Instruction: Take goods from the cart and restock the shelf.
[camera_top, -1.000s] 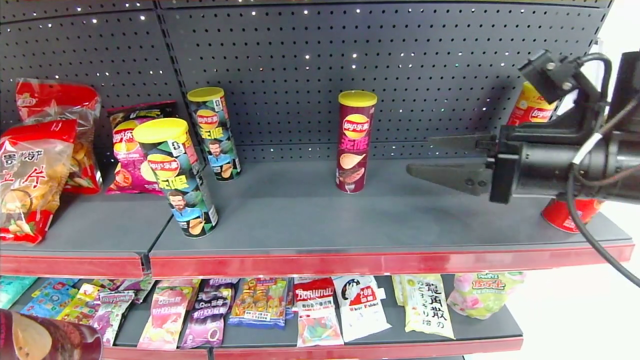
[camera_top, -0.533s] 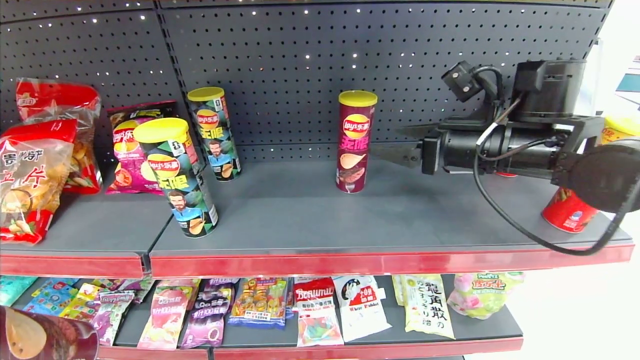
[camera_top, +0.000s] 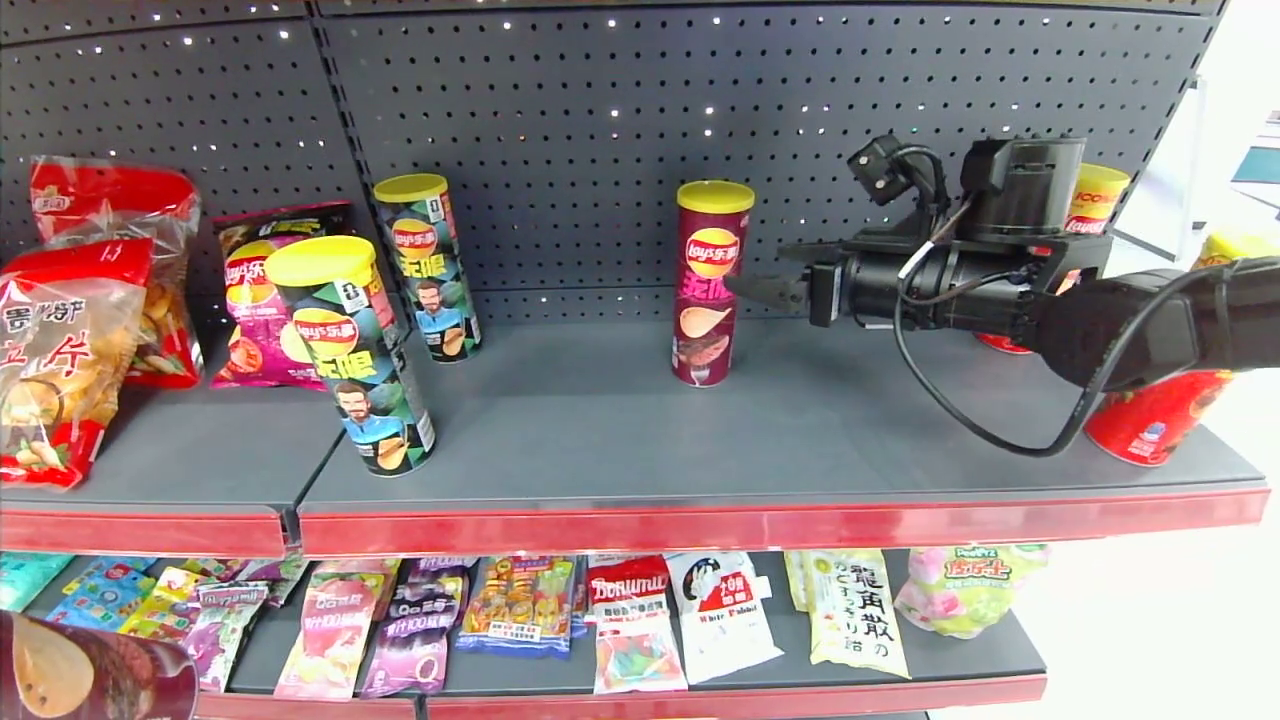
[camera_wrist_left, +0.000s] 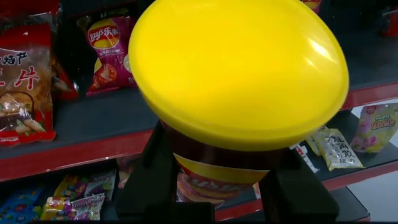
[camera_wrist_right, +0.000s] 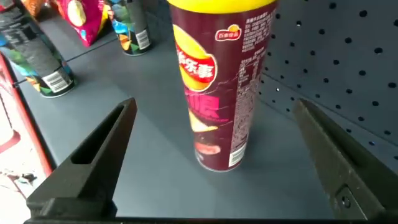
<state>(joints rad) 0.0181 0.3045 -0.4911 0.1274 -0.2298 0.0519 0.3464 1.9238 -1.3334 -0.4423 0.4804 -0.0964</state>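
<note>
A maroon chips can (camera_top: 711, 284) with a yellow lid stands upright mid-shelf (camera_top: 620, 430). My right gripper (camera_top: 765, 272) hovers just to its right, open, its fingertips close beside the can. In the right wrist view the same can (camera_wrist_right: 219, 93) stands ahead between the two spread fingers (camera_wrist_right: 93, 162) of the right gripper (camera_wrist_right: 212, 106), untouched. My left gripper (camera_wrist_left: 217, 183) is shut on a second maroon can (camera_wrist_left: 239, 68), whose yellow lid faces the camera. That held can (camera_top: 90, 675) shows low at the left, below the shelf's front.
Two green cans (camera_top: 350, 350) (camera_top: 428, 265) and snack bags (camera_top: 70, 330) stand on the left of the shelf. Red cans (camera_top: 1150, 415) (camera_top: 1095, 195) sit at its right end. Bare shelf lies between the green and maroon cans. A lower shelf holds several snack packets (camera_top: 630, 620).
My right arm has swung left along the shelf, from near the red cans to beside the standing maroon can. The left gripper and its can have hardly moved.
</note>
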